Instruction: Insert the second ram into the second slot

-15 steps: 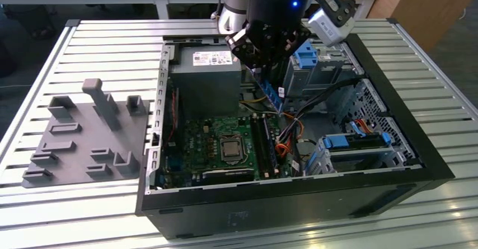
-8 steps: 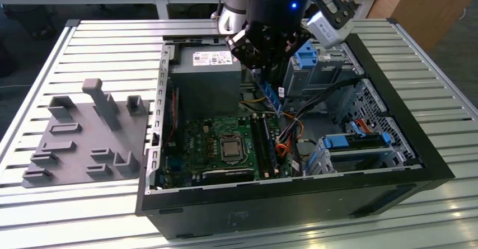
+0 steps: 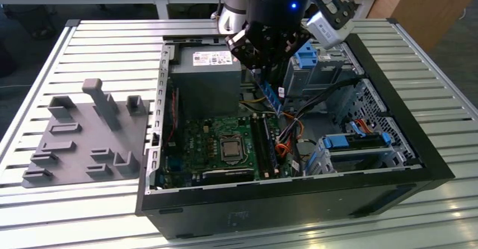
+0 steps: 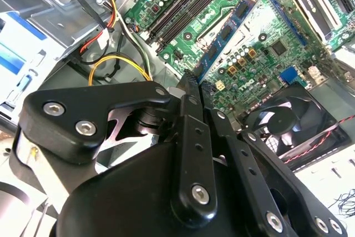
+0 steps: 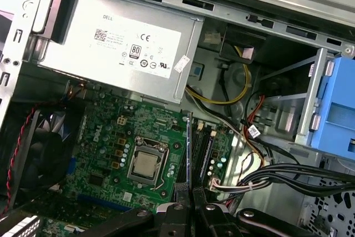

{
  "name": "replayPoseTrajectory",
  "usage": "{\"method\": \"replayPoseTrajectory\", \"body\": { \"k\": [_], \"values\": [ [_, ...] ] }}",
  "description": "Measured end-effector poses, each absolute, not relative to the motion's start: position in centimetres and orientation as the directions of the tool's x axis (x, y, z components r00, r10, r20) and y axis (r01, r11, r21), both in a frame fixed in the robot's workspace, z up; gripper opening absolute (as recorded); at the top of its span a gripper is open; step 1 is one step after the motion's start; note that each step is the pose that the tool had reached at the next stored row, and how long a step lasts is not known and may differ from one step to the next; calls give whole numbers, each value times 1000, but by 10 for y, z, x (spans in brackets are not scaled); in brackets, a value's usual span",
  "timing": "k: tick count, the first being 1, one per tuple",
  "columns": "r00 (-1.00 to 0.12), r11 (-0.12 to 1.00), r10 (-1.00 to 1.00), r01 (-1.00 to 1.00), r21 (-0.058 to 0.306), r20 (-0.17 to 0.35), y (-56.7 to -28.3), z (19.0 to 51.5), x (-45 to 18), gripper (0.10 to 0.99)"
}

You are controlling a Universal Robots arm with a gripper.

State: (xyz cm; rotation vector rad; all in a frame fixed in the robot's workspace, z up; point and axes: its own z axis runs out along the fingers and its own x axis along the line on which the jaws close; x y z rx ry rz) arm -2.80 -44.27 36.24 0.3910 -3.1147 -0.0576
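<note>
A white printed label (image 5: 130, 45) with a barcode sits on the grey power supply box (image 5: 61, 48); white lettering marks the green motherboard (image 5: 105, 154).

The jaws hide part of the second ram (image 4: 233, 20).

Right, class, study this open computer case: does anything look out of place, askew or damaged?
Nothing looks damaged. The one part out of place is the blue RAM stick, clamped in the hand and hanging above the motherboard rather than seated in a slot.
</note>
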Motion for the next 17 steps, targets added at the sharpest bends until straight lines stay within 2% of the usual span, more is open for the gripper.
{"method": "replayPoseTrajectory", "body": {
  "k": [17],
  "values": [
    [-981,980,-196,-196,37,-3,-443,362,-28,137]
  ]
}}
